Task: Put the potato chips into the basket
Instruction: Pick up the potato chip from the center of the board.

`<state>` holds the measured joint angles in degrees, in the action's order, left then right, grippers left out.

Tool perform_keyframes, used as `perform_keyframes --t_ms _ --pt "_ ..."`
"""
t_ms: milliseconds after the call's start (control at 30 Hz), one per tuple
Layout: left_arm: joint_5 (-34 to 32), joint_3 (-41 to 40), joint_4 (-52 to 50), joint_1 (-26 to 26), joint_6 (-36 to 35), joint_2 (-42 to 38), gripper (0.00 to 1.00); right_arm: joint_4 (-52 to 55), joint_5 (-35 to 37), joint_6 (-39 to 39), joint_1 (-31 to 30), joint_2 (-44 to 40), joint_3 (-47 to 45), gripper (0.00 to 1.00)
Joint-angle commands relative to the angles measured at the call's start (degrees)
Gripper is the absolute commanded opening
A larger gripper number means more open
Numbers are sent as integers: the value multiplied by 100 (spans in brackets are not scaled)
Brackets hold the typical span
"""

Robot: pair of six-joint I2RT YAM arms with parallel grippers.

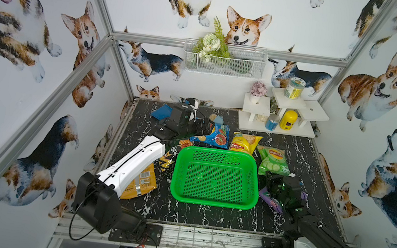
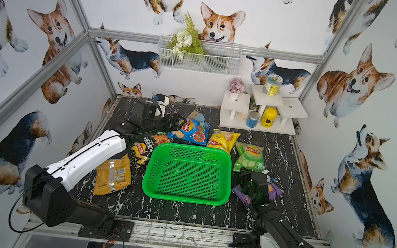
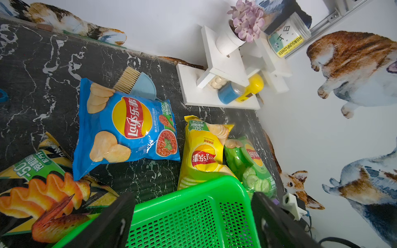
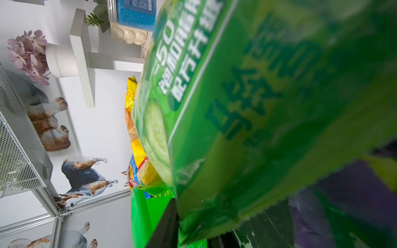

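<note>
The green Lay's bag (image 1: 272, 161) lies on the black marble counter (image 1: 205, 215) just beyond the right-hand far corner of the green basket (image 1: 217, 159), close to its rim but outside it. The right gripper (image 1: 272, 177) is at the bag's near edge. In the right wrist view the bag (image 4: 236, 107) fills the picture, blurred and very close, and its crimped edge runs down beside the one of the fingers (image 4: 166, 223) that shows. They look pinched on that edge, though the second finger is hidden by the foil.

The step in hand is judged to be the first pick, since the basket is empty. The purple Krax bag (image 1: 267, 198) lies partly under the right wrist. The yellow Lay's bag (image 1: 243, 143) and the blue Lay's bag (image 1: 216, 137) lie along the basket's far side. The black-and-yellow bag (image 2: 140, 152) and the orange bag (image 2: 112, 174) lie off its left side.

The left gripper (image 3: 193, 223) hovers by the basket's far left corner, near the blue bag. Its fingers (image 3: 111, 221) are spread wide and hold nothing.

The next move calls for a lift high enough for the hanging bag to clear the rim. Then comes a short carry to the left over the basket and a release inside. A grip on a thin sealed edge may slip or let the bag swing, so a slow rise seems wise, and the purple bag should not be dragged along.
</note>
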<state>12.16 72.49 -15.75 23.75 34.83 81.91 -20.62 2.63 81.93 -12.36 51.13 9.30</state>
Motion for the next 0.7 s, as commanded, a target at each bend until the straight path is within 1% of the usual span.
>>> perform_keyframes --t_ms 0,67,100,200,333,533,667 --pt "-53 74 -16 -1 30 22 91 -63 259 -409 -9 -116 194 11" --pt "-55 81 6 -1 33 36 91 205 412 -636 -13 -277 357 1" --pt "-54 81 18 3 42 44 91 326 470 -732 -2 -347 437 0" --pt "-48 81 60 1 42 62 91 815 572 -1131 -3 -485 790 0" --pt "-64 133 121 -2 6 104 91 1671 536 -1843 -3 -409 1628 0" --pt "-7 217 296 -1 6 167 91 2635 611 -3137 6 80 3221 0" --pt "48 278 367 18 -1 189 90 2974 433 -3847 -1 546 4307 0"
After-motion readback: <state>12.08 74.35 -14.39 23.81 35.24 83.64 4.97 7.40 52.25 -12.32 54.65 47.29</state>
